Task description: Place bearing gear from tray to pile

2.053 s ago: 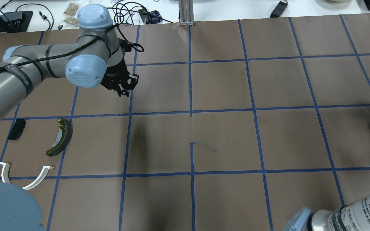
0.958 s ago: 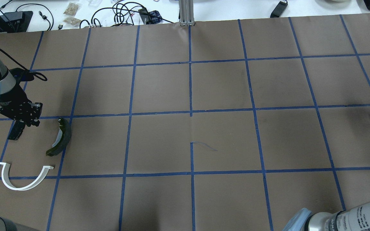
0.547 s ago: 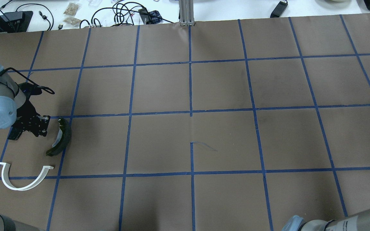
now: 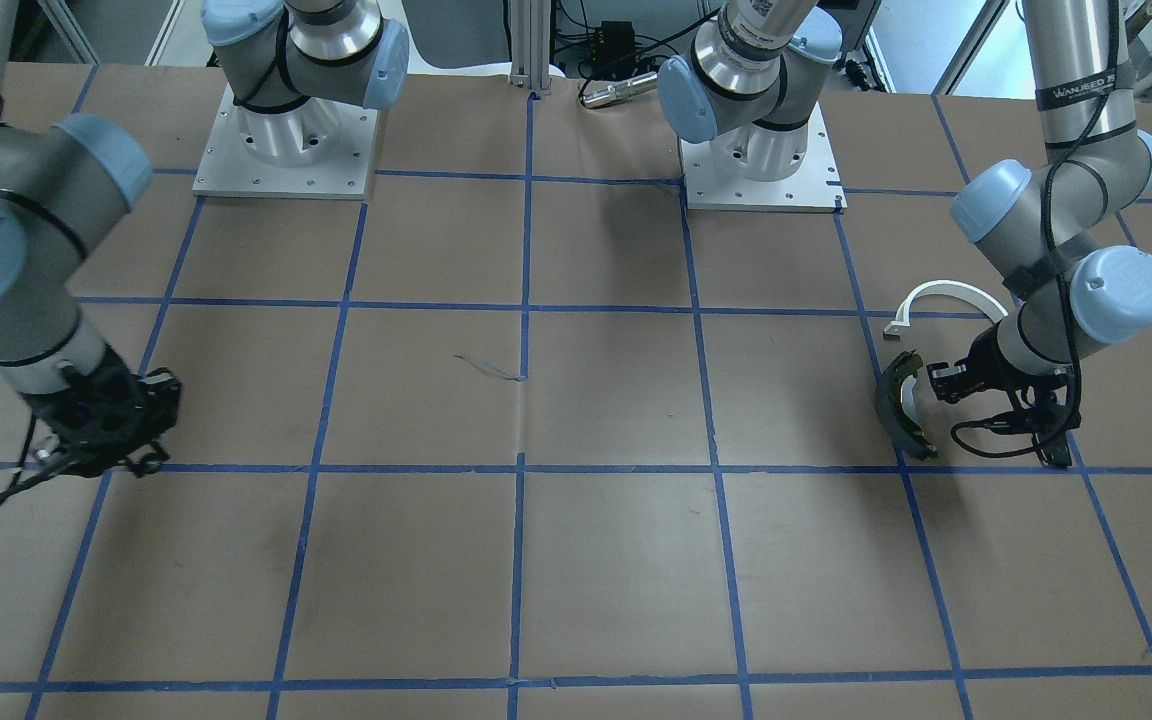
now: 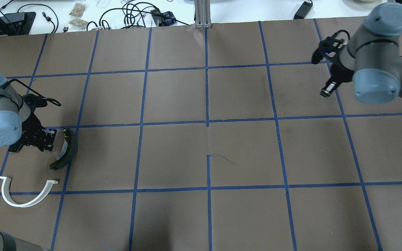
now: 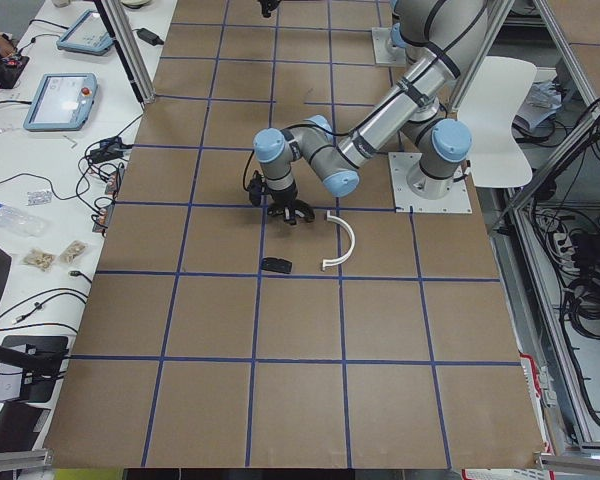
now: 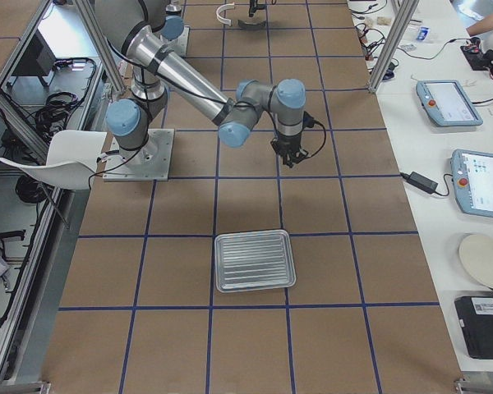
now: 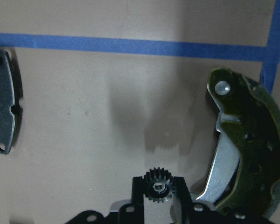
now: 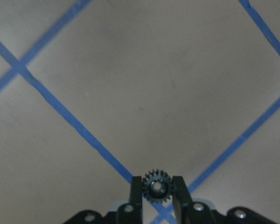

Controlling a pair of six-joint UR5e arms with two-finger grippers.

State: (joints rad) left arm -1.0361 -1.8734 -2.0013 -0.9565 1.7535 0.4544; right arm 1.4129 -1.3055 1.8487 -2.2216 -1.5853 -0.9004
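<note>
Both loaded: left fingers (image 8: 138,193) pinching small black gear (image 8: 158,185), brake shoe (image 8: 242,154) at its 2 o'clock; right fingers (image 9: 136,193) pinching second gear (image 9: 157,186) over table (image 9: 130,70).

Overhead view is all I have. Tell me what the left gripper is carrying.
Observer: The left wrist view shows a small black gear clamped in the left gripper's jaws.
Operator: Place it for me against the pile.
Observer: In that view it hangs between the pad and the shoe, nearer the shoe. It is low over the table.
Operator: Now check the right gripper.
Observer: In the right wrist view, the right gripper's jaws clamp a second gear above a crossing of blue tape lines.
</note>
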